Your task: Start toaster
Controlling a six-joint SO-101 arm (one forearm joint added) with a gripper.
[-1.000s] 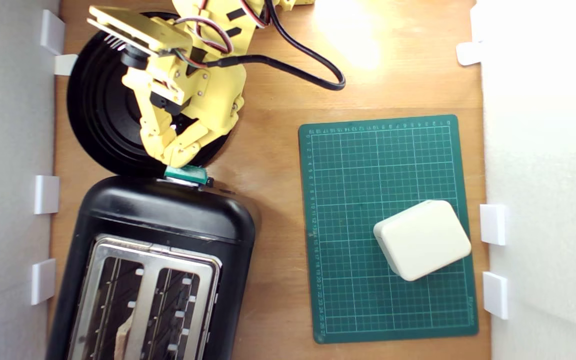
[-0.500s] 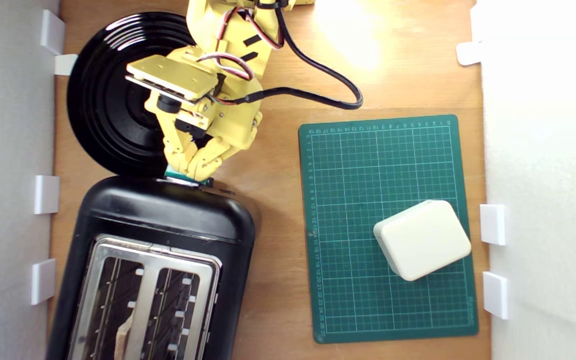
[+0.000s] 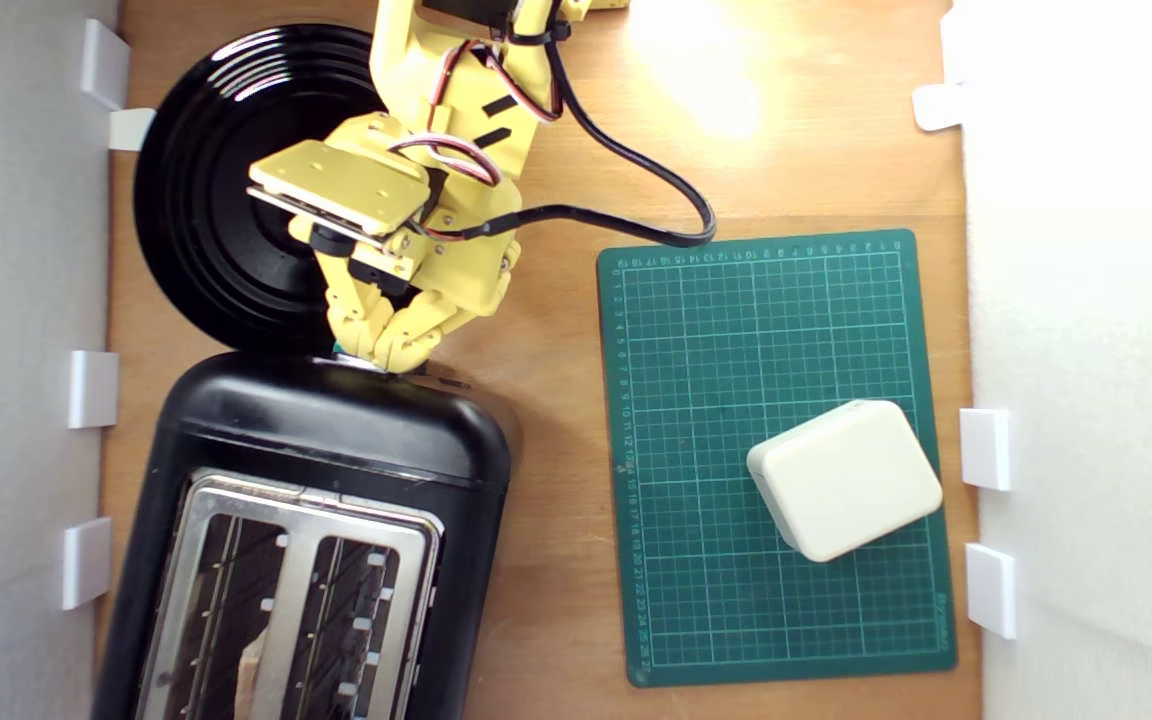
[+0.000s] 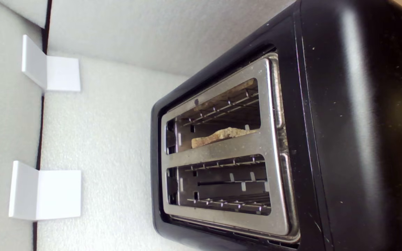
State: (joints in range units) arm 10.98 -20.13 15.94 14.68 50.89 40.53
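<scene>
In the exterior view, the glossy black toaster [image 3: 326,470] sits at the lower part of the view's left on the wooden table [image 3: 546,400]. Its silver top has two wire-guided slots; a slice of bread [image 3: 251,675] shows in the slot nearer the view's left, while the other looks empty. The yellow gripper [image 3: 381,355] is at the toaster's end, fingers drawn together and covering the teal lever [image 3: 338,349], of which only a sliver shows; whether they clasp it or only press on it cannot be told. Behind the gripper lies a round black ribbed plate [image 3: 206,210]. A green cutting mat [image 3: 726,330] at the view's right carries a small cream rounded box [image 3: 844,478]. White foam walls [image 3: 16,300] close both sides.

In the wrist view, the toaster [image 4: 344,122] fills most of the frame, bread [image 4: 222,136] lying in one slot. White brackets [image 4: 45,190] sit on the foam wall.
</scene>
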